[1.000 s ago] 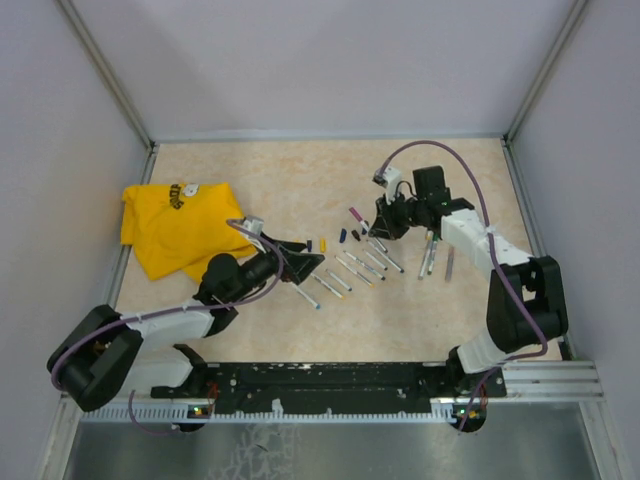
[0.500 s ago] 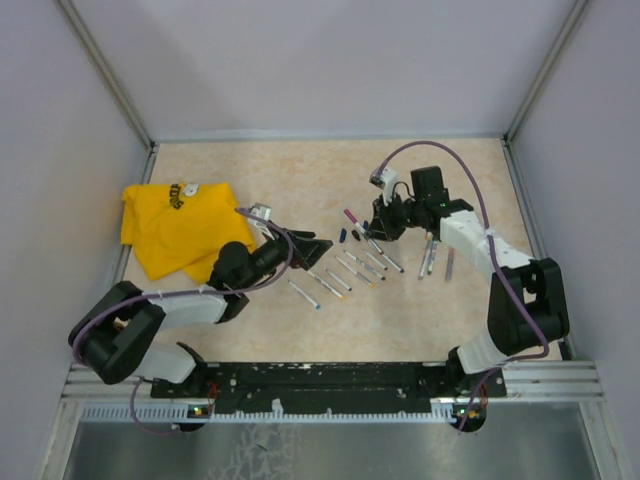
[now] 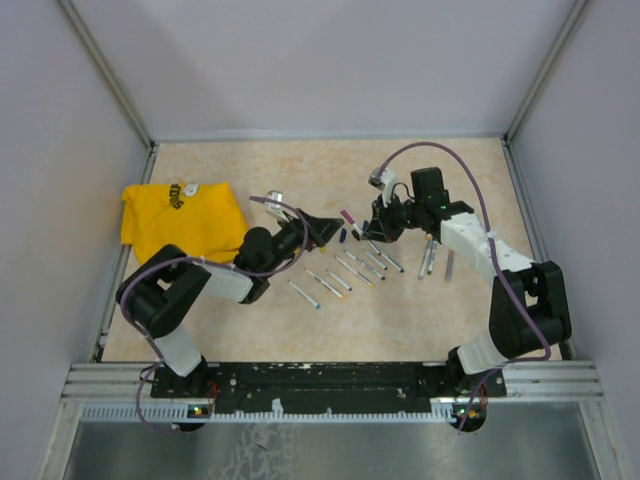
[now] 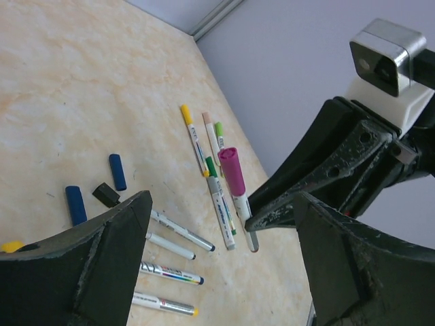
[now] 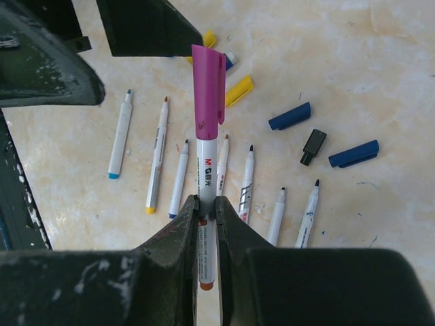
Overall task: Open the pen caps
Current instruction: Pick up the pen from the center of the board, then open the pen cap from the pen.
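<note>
The right gripper (image 5: 207,207) clamps a pen (image 5: 207,173), its magenta cap (image 5: 208,88) on; the left gripper (image 4: 221,214), jaws spread wide, faces that cap.

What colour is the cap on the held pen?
Magenta cap; clearest in the right wrist view.

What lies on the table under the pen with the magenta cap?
Uncapped pens lie in a row beneath the pen, and a yellow cap beside. The magenta cap hides part of a second yellow cap and of something blue and white; what that is cannot be told.
</note>
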